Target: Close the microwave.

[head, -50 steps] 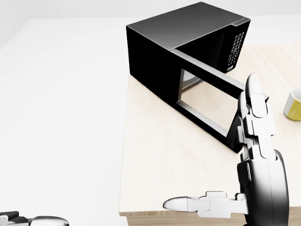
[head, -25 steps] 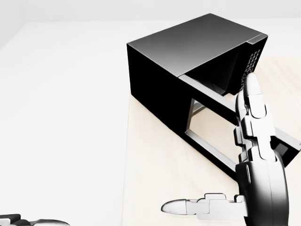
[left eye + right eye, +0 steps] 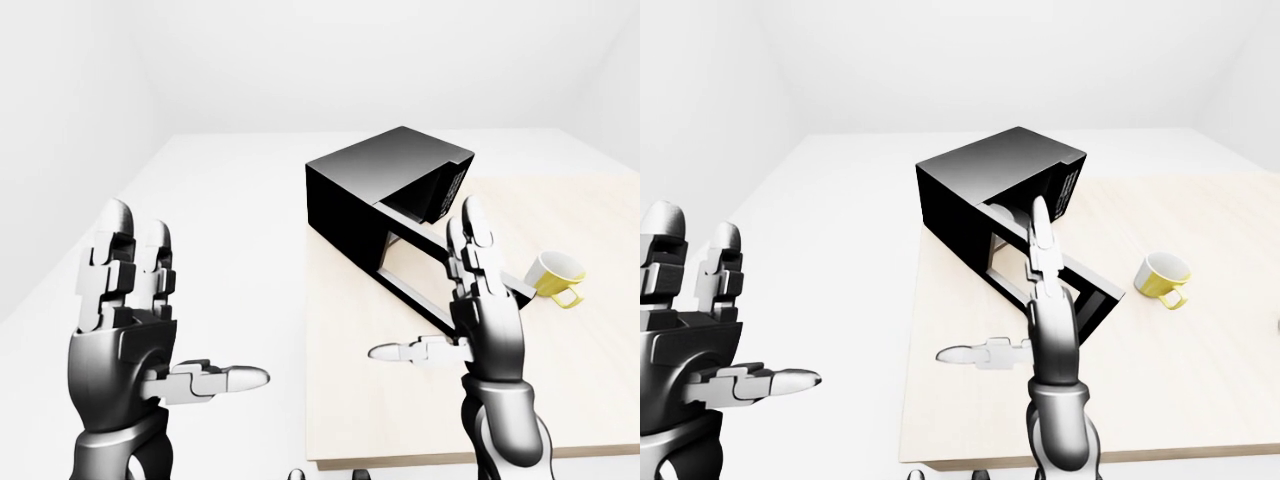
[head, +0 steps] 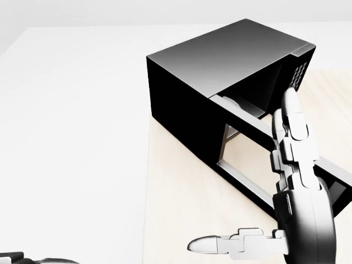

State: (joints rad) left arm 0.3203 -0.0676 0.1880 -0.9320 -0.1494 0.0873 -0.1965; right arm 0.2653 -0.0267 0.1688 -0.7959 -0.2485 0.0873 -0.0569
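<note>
Microwave door (wide open) just beyond right hand fingers.

— What do you have in your left-eye view?

— Your black microwave sits on the pale wooden table, its door swung wide open toward you. Your right hand stands upright before the door, fingers straight, thumb pointing left.

— And your other side?

— Your left hand is raised at lower left, fingers spread, off the table. A yellow mug sits right of the door.
</note>
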